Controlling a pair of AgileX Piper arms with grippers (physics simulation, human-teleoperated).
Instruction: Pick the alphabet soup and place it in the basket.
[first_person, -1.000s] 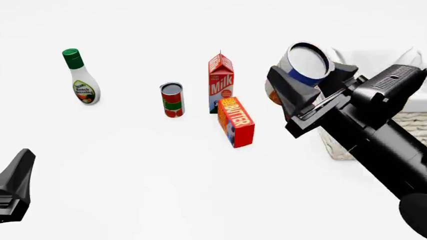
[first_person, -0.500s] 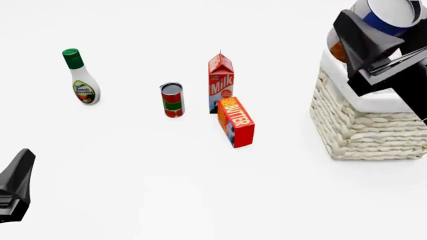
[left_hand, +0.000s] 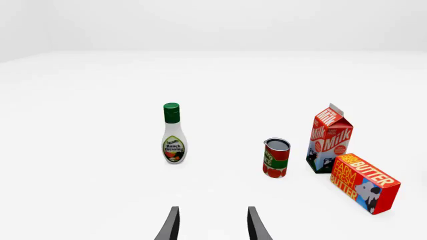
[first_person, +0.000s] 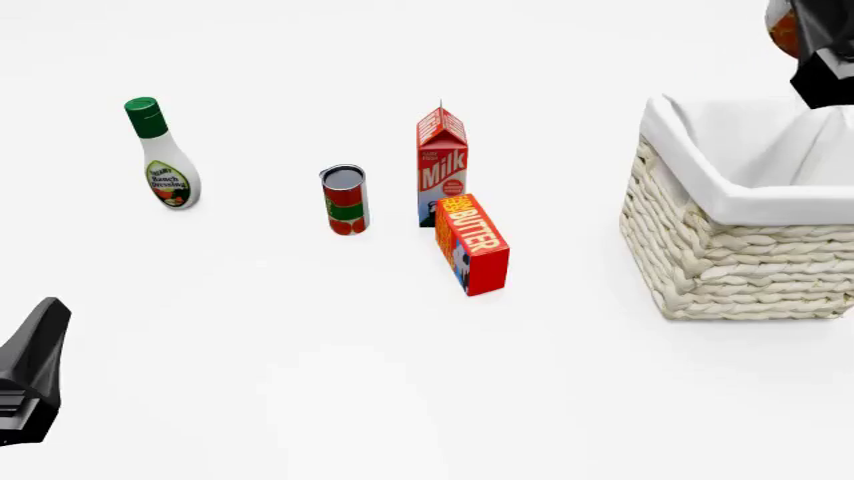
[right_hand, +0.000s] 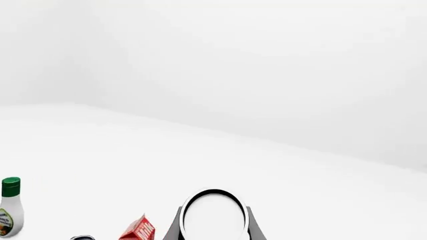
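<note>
Since the earlier frames the right tool (first_person: 817, 50) has carried the soup (right_hand: 213, 216) up and across, from in front of the basket (first_person: 727, 205) to a point high above its far right corner, so that in the front view only a dark corner of the tool and an orange sliver of can show at the frame edge. The right wrist view shows the can's silvery top seated between the two fingers (right_hand: 175, 227), so the right tool is judged clamped on the soup, which is held aloft and not yet in the basket. The left tool (left_hand: 212, 225) hangs low, well away from the basket, with fingers apart and nothing between them. The dressing (first_person: 162, 155), red can (first_person: 344, 200), milk (first_person: 442, 165) and butter (first_person: 473, 244) stand undisturbed on the tabletop (first_person: 334, 380), all well clear of the basket. Risks noted: the can is high, and a release from there could let it bounce or tip, or strike the lined rim and fall outside. Whether the can is over the opening or beyond the far rim cannot be told from these views, so the offset calls for checking. A fast descent could also drive the tool into the rim and shove the basket.
</note>
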